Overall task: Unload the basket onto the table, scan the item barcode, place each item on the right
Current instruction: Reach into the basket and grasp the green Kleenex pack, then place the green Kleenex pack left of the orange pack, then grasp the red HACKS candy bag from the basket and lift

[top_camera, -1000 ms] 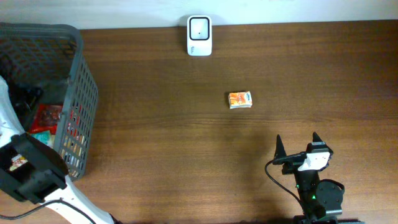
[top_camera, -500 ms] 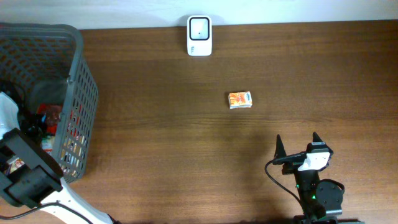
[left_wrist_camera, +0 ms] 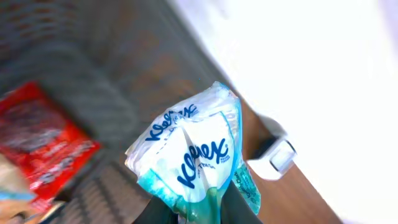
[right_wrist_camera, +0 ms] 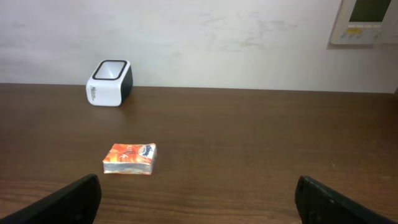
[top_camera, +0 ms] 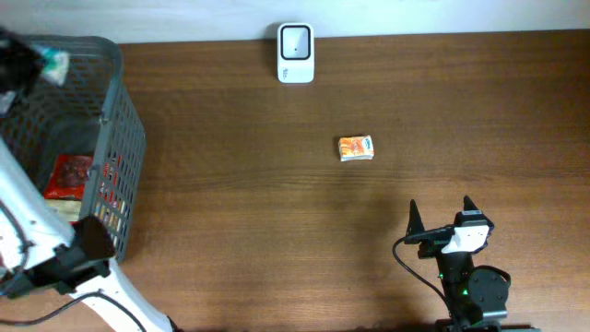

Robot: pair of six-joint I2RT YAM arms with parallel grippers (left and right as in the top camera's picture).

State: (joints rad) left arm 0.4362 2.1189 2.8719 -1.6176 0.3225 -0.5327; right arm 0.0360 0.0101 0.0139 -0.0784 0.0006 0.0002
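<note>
Seen from above, the grey plastic mesh basket [top_camera: 124,120] fills the left edge. The left pincer [top_camera: 39,63] is a blur in the upper left corner. It is closed on a soft white and teal tissue pack [top_camera: 55,63]. The white boxy scanner [top_camera: 295,41] stands at the top middle, well apart from the pack. A small orange packet [top_camera: 356,148] lies near the middle of the brown wooden table [top_camera: 230,212]. The right pincer [top_camera: 441,219] at the bottom right is wide open and holds nothing.

In the left wrist view, the tissue pack [left_wrist_camera: 193,155] fills the middle. Only its bottom end is pinched. Its long side runs up from the fingers [left_wrist_camera: 155,213] and leans toward the upper right. The printed front faces the camera, and no barcode shows. The scanner [left_wrist_camera: 277,158] is at the right, and a red packet [left_wrist_camera: 43,149] lies in the basket at the left.

In the right wrist view, the scanner [right_wrist_camera: 109,82] is at the upper left, with the orange packet [right_wrist_camera: 129,158] below it.

The pack is squishy and held by one end, so I think it could flop or slip out. The barcode may also end up facing away from the scanner
</note>
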